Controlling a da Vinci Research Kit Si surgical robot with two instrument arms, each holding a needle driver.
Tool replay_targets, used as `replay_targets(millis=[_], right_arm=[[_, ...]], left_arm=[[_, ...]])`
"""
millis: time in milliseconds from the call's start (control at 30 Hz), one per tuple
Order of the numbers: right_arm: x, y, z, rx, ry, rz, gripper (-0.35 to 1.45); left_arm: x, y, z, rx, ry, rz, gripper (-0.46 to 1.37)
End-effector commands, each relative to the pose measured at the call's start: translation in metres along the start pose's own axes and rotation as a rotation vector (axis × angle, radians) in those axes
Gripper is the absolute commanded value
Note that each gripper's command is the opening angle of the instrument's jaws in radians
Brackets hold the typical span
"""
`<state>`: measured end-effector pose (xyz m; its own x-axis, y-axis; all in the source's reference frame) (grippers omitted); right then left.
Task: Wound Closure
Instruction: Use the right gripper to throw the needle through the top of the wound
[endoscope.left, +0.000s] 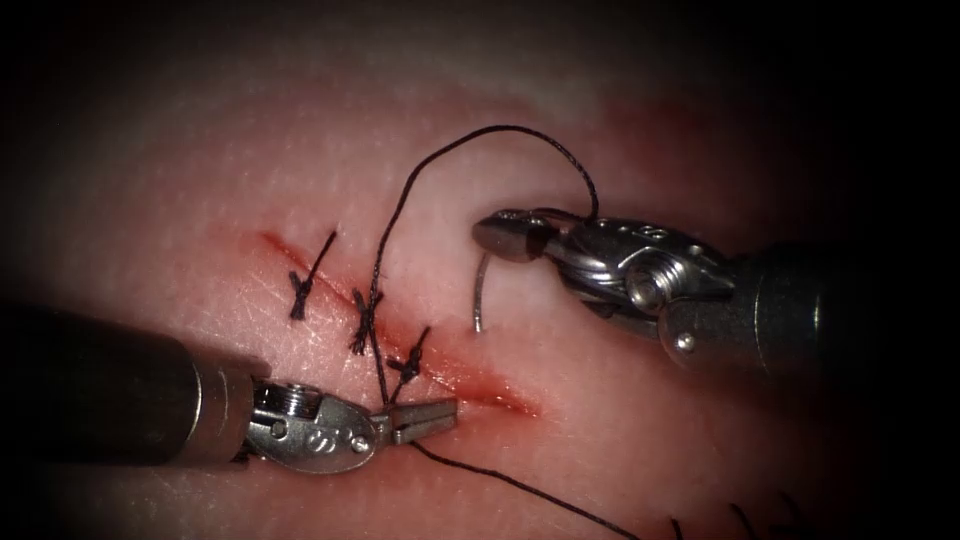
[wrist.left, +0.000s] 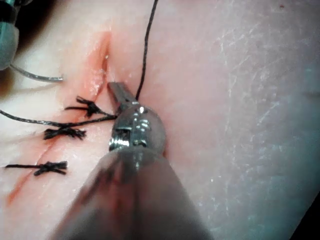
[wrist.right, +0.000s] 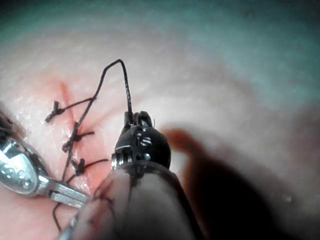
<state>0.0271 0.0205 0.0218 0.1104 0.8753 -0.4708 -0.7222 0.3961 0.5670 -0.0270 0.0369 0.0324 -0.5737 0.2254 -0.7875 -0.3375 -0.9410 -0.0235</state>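
The needle (endoscope.left: 481, 290) sits in the tissue (endoscope.left: 650, 440), right of the cut (endoscope.left: 470, 385), its upper end pinched by your right tool (endoscope.left: 500, 238). Your left tool (endoscope.left: 425, 418) pinches the thread (endoscope.left: 385, 385) at the cut's edge

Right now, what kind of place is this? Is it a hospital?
Probably a practice bench for stitching, not a hospital. The tissue has a cut partly closed with knots. The left tool grips the thread; the right tool holds the curved needle by its end, its tip in the tissue.

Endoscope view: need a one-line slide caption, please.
Right tool holds the needle near its thread end, its tip in tissue; left tool grips thread beside three knots.
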Motion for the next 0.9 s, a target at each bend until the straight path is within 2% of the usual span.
replay_targets(millis=[33, 133, 167, 233, 400, 433, 500, 633, 733, 800, 833, 900], right_arm=[[-0.0003, 0.0002, 0.0, 0.035, 0.004, 0.0, 0.46], [-0.0006, 0.0009, 0.0001, 0.076, 0.0, -0.054, 0.96], [-0.0007, 0.0013, 0.0001, 0.101, 0.005, -0.082, 1.04], [-0.0012, 0.0023, 0.0, 0.185, 0.031, -0.108, 1.07], [-0.0025, 0.0049, 0.0001, 0.365, 0.136, -0.168, 1.07], [-0.0028, 0.0057, 0.0002, 0.424, 0.171, -0.183, 1.06], [-0.0029, 0.0067, 0.0005, 0.49, 0.204, -0.202, 0.99], [-0.0023, 0.0077, 0.0013, 0.553, 0.301, -0.214, 0.92], [-0.0022, 0.0078, 0.0016, 0.587, 0.337, -0.224, 0.85], [-0.0022, 0.0077, 0.0016, 0.611, 0.364, -0.253, 0.67], [-0.0023, 0.0077, 0.0016, 0.626, 0.381, -0.269, 0.38], [-0.0023, 0.0076, 0.0016, 0.632, 0.388, -0.28, 0.24]], left_arm=[[0.0002, -0.0001, -0.0002, -0.008, -0.001, 0.005, -0.35], [0.0005, -0.0002, -0.0004, -0.01, -0.001, 0.008, -0.35], [0.0006, -0.0003, -0.0005, -0.011, 0.0, 0.012, -0.35], [0.0008, -0.0003, -0.0006, -0.01, 0.001, 0.01, -0.35], [0.0011, -0.0004, -0.0006, -0.007, 0.001, 0.013, -0.35], [0.0011, -0.0004, -0.0006, -0.006, 0.001, 0.013, -0.35], [0.0011, -0.0004, -0.0006, -0.006, 0.001, 0.013, -0.35], [0.0011, -0.0003, -0.0006, -0.006, 0.001, 0.013, -0.35], [0.0012, -0.0003, -0.0006, -0.006, 0.001, 0.013, -0.35], [0.0012, -0.0003, -0.0007, -0.008, 0.003, 0.013, -0.35], [0.0012, -0.0003, -0.0007, -0.008, 0.003, 0.013, -0.35], [0.0012, -0.0003, -0.0007, -0.009, 0.003, 0.013, -0.35]])
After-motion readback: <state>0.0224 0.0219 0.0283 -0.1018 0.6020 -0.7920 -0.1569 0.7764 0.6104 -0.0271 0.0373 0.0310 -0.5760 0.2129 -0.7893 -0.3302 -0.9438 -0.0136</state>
